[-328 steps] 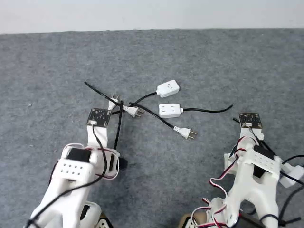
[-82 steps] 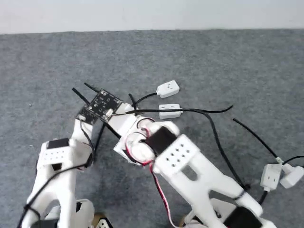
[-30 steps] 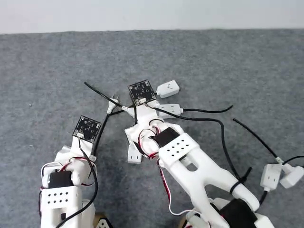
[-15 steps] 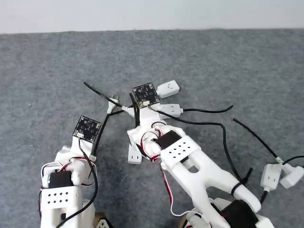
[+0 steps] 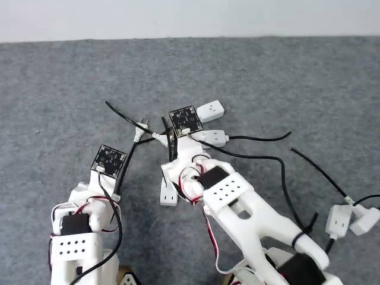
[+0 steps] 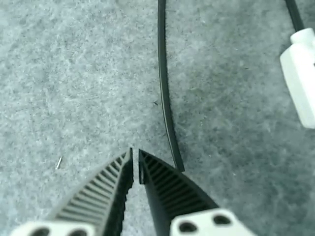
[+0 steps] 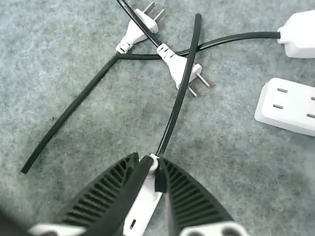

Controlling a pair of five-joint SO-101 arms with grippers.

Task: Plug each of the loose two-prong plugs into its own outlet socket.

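Note:
My right gripper (image 7: 150,166) is shut on the neck of a white outlet socket (image 7: 141,206), where its black cord (image 7: 178,93) enters. In the high view that socket (image 5: 168,193) lies beside the right arm (image 5: 228,190), slots up. Two loose plugs (image 7: 140,23) (image 7: 181,66) lie ahead, crossed by cords. Two white outlet sockets (image 5: 211,109) (image 5: 212,138) lie just beyond the right wrist; one socket (image 7: 290,105) faces slots up. At the front left, my left gripper (image 6: 136,158) is shut on nothing, beside a black cord (image 6: 165,98).
The table is covered in grey carpet (image 5: 309,83). Black cords cross the middle and loop toward the right arm's base. Two white connectors (image 5: 339,219) lie at the far right edge. The held socket's body (image 6: 301,88) lies off to one side of the left gripper.
The right arm has reached across from the right and closed on the socket's neck, and the cord loop behind it has shifted. The left arm has moved a little.

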